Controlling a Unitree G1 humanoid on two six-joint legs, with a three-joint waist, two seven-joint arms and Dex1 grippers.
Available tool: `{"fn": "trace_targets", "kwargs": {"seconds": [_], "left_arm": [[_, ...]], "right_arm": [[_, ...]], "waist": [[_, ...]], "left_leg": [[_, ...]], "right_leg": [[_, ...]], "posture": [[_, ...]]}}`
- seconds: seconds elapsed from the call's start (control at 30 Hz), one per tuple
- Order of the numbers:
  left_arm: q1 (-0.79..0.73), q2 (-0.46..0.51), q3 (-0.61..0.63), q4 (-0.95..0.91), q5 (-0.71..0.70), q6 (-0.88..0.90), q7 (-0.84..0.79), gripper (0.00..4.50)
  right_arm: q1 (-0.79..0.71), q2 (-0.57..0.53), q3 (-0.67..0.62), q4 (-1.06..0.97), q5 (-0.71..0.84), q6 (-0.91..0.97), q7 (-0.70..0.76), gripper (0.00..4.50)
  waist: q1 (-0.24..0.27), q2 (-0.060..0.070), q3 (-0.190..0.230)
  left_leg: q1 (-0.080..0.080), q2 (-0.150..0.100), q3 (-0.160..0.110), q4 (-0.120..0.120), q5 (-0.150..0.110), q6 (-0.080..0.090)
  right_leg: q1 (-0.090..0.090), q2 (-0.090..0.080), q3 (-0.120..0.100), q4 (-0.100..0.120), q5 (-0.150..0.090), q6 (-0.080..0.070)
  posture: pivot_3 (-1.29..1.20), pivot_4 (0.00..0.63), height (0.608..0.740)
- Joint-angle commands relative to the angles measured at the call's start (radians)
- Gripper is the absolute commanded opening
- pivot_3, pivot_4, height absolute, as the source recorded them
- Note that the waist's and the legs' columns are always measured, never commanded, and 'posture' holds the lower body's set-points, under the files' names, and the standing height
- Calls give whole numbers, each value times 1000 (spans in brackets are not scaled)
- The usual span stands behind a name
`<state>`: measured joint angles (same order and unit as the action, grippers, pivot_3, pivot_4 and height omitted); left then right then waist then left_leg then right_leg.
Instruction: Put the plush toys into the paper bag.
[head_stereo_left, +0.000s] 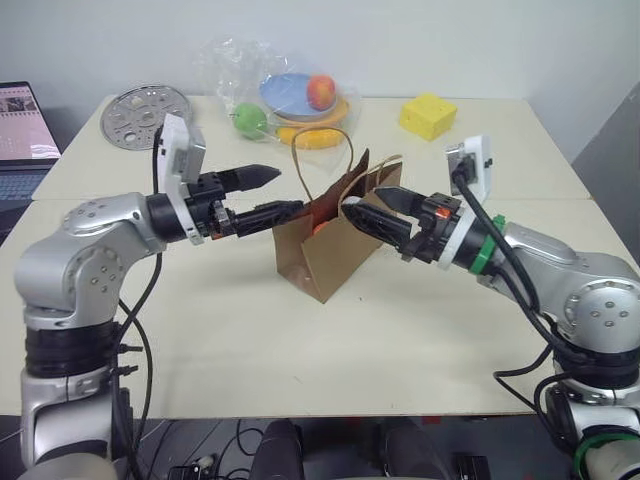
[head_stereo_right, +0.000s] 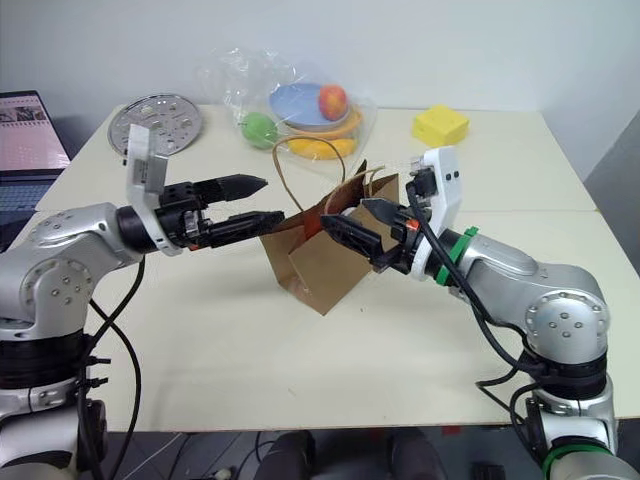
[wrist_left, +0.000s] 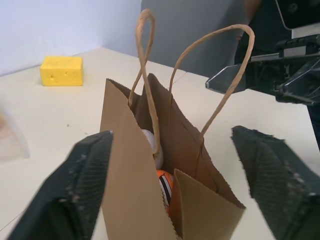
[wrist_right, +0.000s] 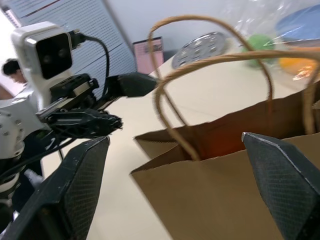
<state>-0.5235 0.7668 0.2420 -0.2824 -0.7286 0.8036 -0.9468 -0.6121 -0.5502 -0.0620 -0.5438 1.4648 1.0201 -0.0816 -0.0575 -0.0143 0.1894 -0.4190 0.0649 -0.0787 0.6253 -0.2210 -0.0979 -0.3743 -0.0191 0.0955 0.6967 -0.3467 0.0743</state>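
Left wrist view: both plush toys (wrist_left: 160, 165) sit inside the paper bag (wrist_left: 150, 200), flanked by the unclenched left gripper (head_stereo_left: 270, 193) and right gripper (head_stereo_left: 372, 208), job seemingly done.

You see a pale table (head_stereo_left: 250, 350) against a plain white wall (head_stereo_left: 450, 40), a seam across its top. A laptop (head_stereo_left: 22, 140) sits beyond its left edge.

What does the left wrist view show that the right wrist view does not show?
Left wrist view alone: the white plush toy and the orange plush toy inside the bag, plus the yellow sponge block. Right wrist view alone: the round metal plate, the plastic-wrapped fruit and a laptop screen. Both share the paper bag, standing open with its handles up, and the opposite pincer, open.
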Motion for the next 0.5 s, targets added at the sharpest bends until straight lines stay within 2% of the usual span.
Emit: {"fn": "trace_targets", "kwargs": {"seconds": [0.03, 0.13, 0.3, 0.5], "left_arm": [[152, 5, 77, -167, -61, 29, 47, 4485], [229, -19, 69, -240, -60, 0, 86, 4485], [279, -137, 25, -273, -27, -57, 220, 4485], [268, -207, -66, -224, 107, -192, 280, 4485]], "right_arm": [[23, -64, -41, -25, 59, 3, 68, 4500], [25, -80, -31, -11, 45, -15, 87, 4500], [11, -63, -14, 0, 18, -34, 69, 4500], [13, -58, -13, 6, -25, -45, 19, 4500]], "waist": [[-1, 0, 0], [3, -1, 1], [11, -1, 0], [21, -1, 0]], "left_leg": [[1, 0, 1, -1, 0, 0], [1, 0, 0, -1, 0, 0], [1, 0, 1, 3, 0, 0], [1, 0, 1, 3, 0, 0]], "right_leg": [[0, 0, 1, 0, 0, 0], [0, 0, 0, 0, 0, 0], [2, 0, 1, 0, 0, 0], [2, 0, 1, 0, 1, 0]], "posture": [[0, 150, 740], [0, 150, 740], [0, 150, 740], [0, 150, 740]]}}
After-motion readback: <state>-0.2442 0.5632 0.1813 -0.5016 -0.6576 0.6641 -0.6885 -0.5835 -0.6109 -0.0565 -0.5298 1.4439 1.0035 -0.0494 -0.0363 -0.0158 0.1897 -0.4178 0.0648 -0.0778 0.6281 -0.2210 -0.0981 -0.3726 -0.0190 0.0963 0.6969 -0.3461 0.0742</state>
